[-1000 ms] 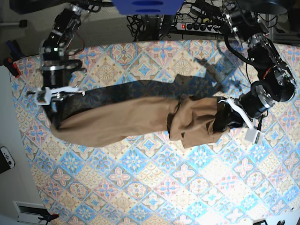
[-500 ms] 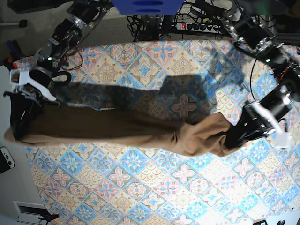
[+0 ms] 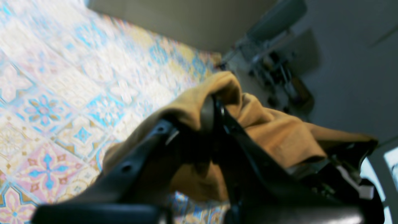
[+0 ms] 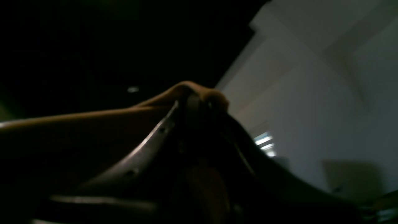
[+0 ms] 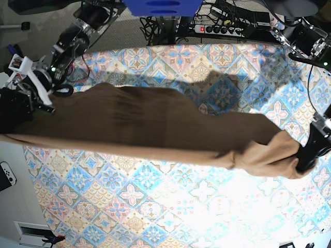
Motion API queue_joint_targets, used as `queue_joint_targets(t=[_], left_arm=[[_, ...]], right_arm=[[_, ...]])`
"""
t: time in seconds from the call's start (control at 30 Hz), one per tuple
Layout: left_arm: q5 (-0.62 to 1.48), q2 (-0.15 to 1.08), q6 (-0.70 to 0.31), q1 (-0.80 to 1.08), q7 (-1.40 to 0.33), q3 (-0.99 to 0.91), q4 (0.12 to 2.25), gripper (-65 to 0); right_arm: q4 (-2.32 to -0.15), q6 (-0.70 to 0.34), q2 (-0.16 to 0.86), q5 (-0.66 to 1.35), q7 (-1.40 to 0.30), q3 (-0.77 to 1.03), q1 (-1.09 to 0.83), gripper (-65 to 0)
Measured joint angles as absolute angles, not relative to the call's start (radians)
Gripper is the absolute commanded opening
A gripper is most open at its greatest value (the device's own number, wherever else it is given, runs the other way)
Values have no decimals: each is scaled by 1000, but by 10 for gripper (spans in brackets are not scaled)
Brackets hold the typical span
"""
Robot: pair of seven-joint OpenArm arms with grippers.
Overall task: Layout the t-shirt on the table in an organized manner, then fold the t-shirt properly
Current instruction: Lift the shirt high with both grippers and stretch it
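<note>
Tan cloth fills both my clamps — my left gripper point(image 3: 214, 109) pinches one end of the t-shirt point(image 5: 155, 126) at the frame's right edge, my right gripper point(image 4: 194, 101) pinches the other at far left, the shirt stretched taut above the table point(image 5: 170, 206).

A white game controller point(image 5: 6, 175) lay near my right gripper point(image 5: 15, 114), just below it in the base view. Well behind both grippers sat a blue object point(image 5: 163, 6), with black cables point(image 5: 163, 28) tangled beneath it. A power strip point(image 5: 227, 29) with a red switch lay on the side nearer my left gripper point(image 5: 306, 161).
</note>
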State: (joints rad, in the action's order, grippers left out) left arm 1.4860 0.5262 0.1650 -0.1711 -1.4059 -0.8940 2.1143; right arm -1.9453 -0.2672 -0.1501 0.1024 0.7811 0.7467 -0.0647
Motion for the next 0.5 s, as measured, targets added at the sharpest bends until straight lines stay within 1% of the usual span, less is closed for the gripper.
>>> queue_joint_targets(t=[0.17, 0.33, 0.4, 0.5], left_arm=[[1485, 569, 165, -191, -1405, -906, 2115, -650], [1492, 582, 166, -232, -1404, -909, 2118, -650], [1486, 581, 166, -223, -1405, -906, 2118, -650], [1474, 579, 166, -231, -1406, -828, 2115, -650]], right_arm=[[-1946, -269, -150, 42, 784, 746, -18, -650], [-1946, -268, -150, 36, 772, 742, 25, -650], [-1948, -268, -149, 37, 709, 730, 27, -650], [-1940, -262, -132, 36, 544, 674, 21, -650]])
